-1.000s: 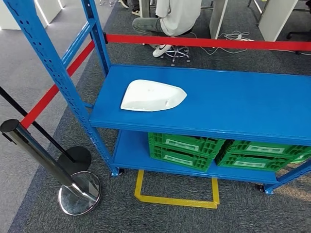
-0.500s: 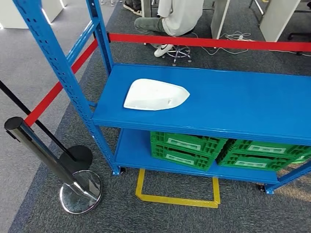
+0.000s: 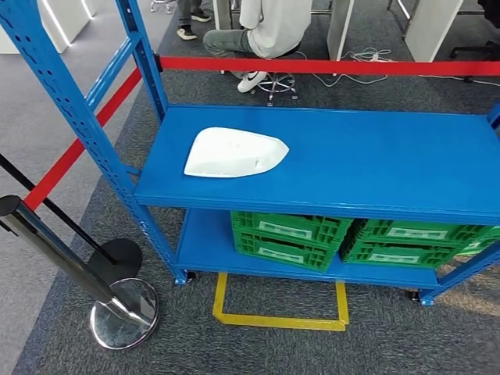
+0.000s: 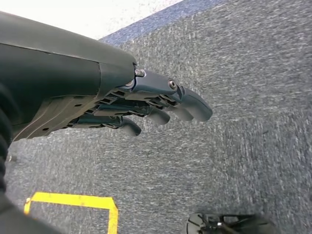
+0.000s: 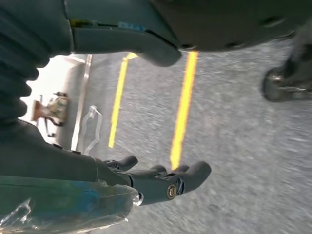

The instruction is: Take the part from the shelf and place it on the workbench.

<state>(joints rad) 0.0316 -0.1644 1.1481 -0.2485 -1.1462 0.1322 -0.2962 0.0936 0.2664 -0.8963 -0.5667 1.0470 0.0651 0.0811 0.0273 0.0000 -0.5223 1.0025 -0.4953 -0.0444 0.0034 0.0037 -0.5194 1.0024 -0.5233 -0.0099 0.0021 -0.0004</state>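
1. Both hands hang over grey carpet: the left hand (image 4: 147, 105) holds nothing, fingers loosely extended and apart; the right hand (image 5: 162, 180) is likewise empty, fingers stretched out.
2. White part (image 3: 234, 153) lies flat on the upper blue shelf (image 3: 377, 168), near its left end.
3. Green crates (image 3: 289, 238) sit on the lower level.
4. Chrome post (image 3: 56, 250) stands left of the shelf, and a yellow floor marking (image 3: 280, 320) lies in front of it.
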